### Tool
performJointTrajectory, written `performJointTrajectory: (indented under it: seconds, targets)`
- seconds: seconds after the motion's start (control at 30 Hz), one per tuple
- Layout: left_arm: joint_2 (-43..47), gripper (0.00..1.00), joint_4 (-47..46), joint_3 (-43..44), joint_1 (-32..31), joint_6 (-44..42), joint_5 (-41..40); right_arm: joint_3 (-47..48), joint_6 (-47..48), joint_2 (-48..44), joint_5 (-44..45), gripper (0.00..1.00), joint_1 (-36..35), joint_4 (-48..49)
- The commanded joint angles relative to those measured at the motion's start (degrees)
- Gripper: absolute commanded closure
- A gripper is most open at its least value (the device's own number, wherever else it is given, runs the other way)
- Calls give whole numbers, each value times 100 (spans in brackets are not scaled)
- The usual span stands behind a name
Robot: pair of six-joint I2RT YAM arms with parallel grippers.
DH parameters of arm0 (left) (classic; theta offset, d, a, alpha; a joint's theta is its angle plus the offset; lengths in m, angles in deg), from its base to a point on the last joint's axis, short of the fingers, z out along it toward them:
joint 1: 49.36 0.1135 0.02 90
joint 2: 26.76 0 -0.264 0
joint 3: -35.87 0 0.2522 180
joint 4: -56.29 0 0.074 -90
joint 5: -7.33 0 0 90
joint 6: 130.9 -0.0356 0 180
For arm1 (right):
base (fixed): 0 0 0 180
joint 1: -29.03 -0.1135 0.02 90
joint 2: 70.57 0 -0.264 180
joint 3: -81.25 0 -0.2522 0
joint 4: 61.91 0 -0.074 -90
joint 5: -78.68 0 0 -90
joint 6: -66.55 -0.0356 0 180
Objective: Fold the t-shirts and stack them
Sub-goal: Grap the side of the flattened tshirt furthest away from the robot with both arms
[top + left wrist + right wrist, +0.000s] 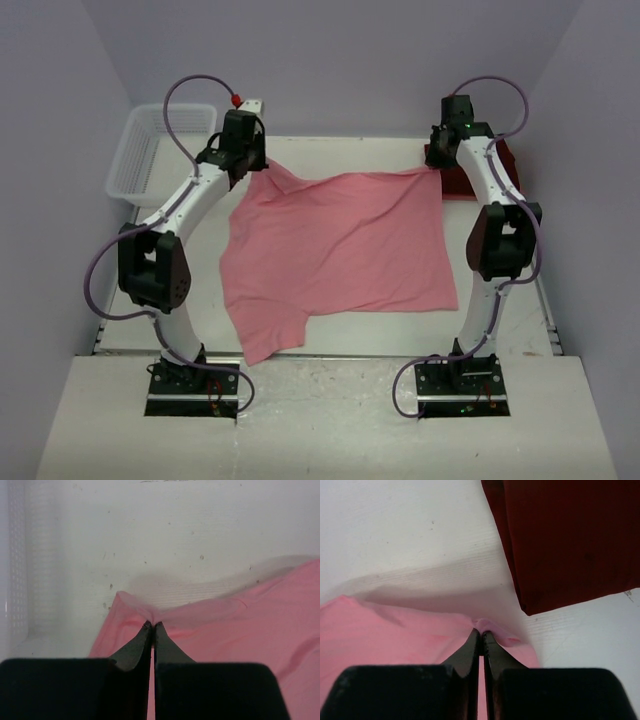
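On table (380,335), pink shirt (340,240): long axis left-right, hem rightward
Left gripper (152,625): pinching its far-left corner
Right gripper (481,632): pinching far-right corner

the plain light pink cloth t-shirt (340,245) is one even pink all over. the plain dark maroon red cloth t-shirt (570,540) is solid too. the white plastic lattice basket (150,150) shows a fine grid of holes. the flat white table (400,330) carries small dark specks. the left gripper (152,625) and right gripper (481,632) are black, on white arms (185,205) with purple cables (92,275).
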Motion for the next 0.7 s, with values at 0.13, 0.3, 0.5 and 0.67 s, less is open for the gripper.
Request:
performJointTrajectory:
  seconds: [0.13,0.3,0.5,0.67]
  targets:
    - [991,100,-314,-615,58,105,-113,116,-144,-92,145,100,79,-156]
    - [1202,100,-279,-747,6,184,18,-33,-258,-232,136,100,131,-174]
    - [1387,100,-113,-835,-258,281,-104,-262,-320,-355,66,100,123,-192]
    - [1571,100,151,-993,-512,421,-429,-999,-390,-688,-4,100,131,1]
